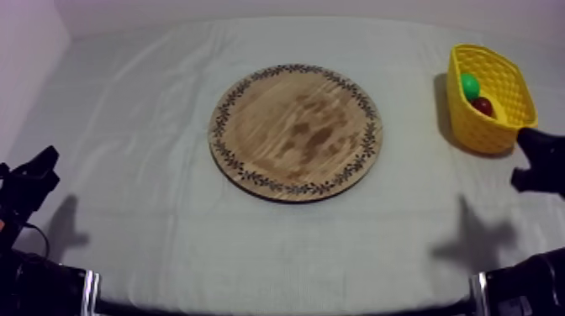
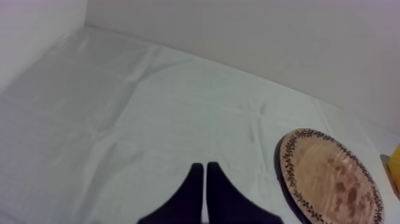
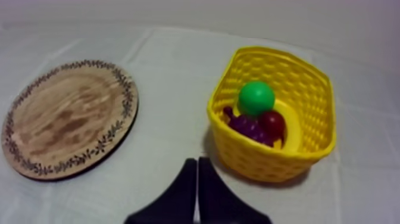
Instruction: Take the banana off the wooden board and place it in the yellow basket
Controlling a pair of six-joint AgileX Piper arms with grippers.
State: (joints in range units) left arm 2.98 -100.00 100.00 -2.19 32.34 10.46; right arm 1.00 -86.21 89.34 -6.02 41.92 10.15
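The board (image 1: 294, 130) sits bare in the middle of the cloth (image 1: 151, 101), nothing on it at all. Over to the basket (image 1: 479, 134) at the right side, and there is the yellow curve of the banana (image 3: 293, 128), lying inside against the wall, wrapped round the small red fruit (image 3: 274, 122). Grapes (image 3: 245, 126) are tucked beside it and a green fruit (image 3: 256, 98) sits on top. By the look of it, the job is done.

The left gripper (image 2: 204, 170) rests low over open cloth, well apart from the board, fingers pressed together in a narrow wedge with nothing between them. The right gripper (image 3: 197, 162) is the same story: fingers together, empty, pointing at the cloth just short of the basket.

If that banana needed another lift, I'd judge it light and stiff, a smooth toy skin that could slip. The middle of the curve, across the narrow width, looks the best place to pinch. Right now it is hemmed in by the other fruit, so a clean grip would be awkward.
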